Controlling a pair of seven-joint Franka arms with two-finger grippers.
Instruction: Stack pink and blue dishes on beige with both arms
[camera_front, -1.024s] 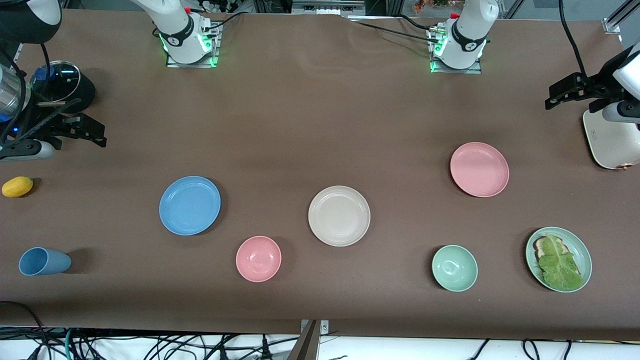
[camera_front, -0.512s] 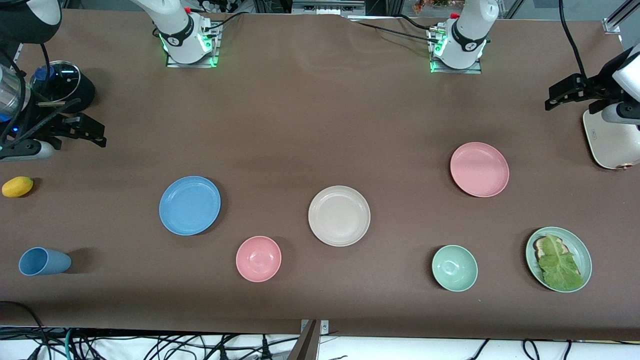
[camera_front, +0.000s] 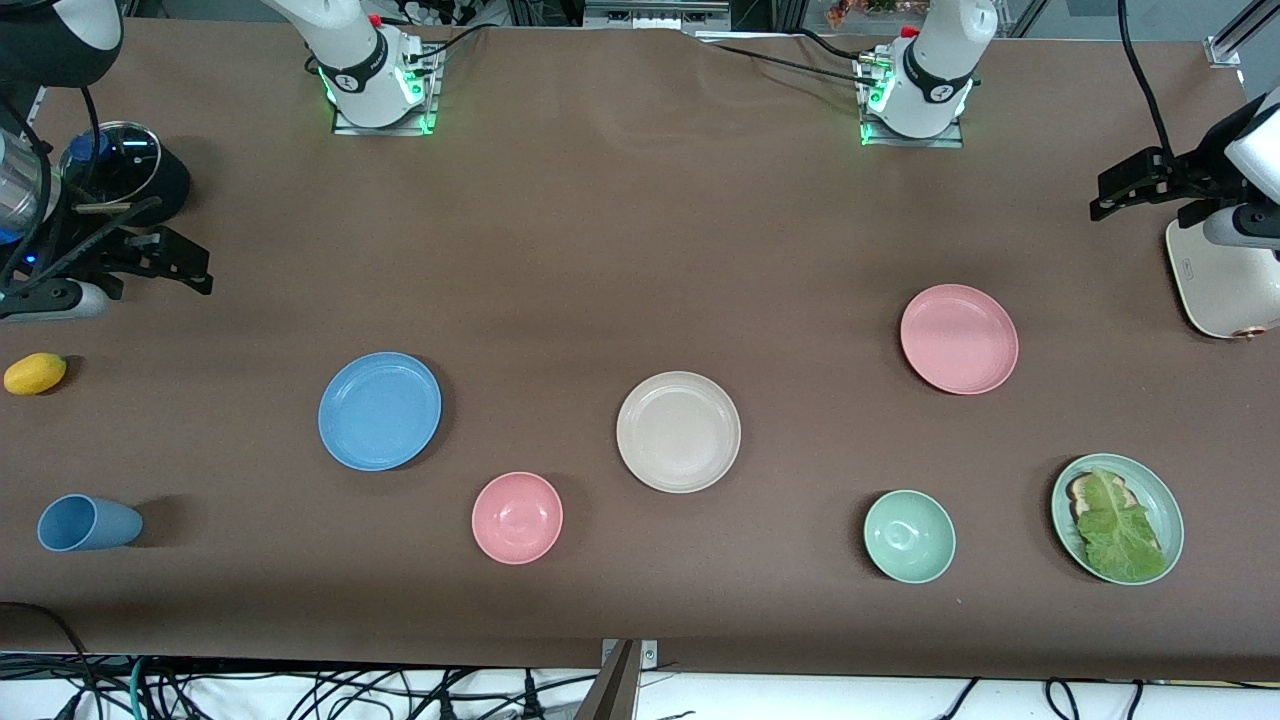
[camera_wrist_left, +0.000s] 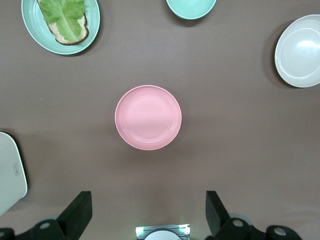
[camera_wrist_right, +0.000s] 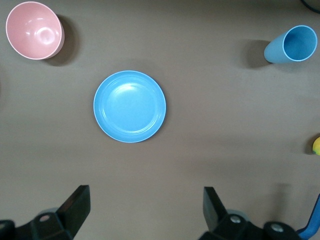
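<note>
1. While both arms wait high up, your left gripper (camera_wrist_left: 146, 217) hangs with jaws spread wide, nothing between them, at the left arm's end of the table (camera_front: 620, 230).
2. Looking down past those jaws, you've got the pink plate (camera_wrist_left: 148, 117) lying flat on the table, well clear of both fingers.
3. Your right gripper (camera_wrist_right: 145, 215) is spread just as wide and empty, up at the right arm's end.
4. Below its jaws sits the blue plate (camera_wrist_right: 129, 106), flat and untouched.
5. Your beige plate (camera_front: 678, 431) lies between the two, mid-table, bare; the left wrist view catches it (camera_wrist_left: 299, 50) off to one side of the jaws.
6. Nearer the front camera you've got a pink bowl (camera_front: 517, 517), a mint-green bowl (camera_front: 909, 536) and a green plate (camera_front: 1165, 505) carrying toast under lettuce (camera_front: 1118, 525).
7. A blue cup (camera_front: 88, 522) stands upright, with a yellow lemon (camera_front: 34, 373) close by.
</note>
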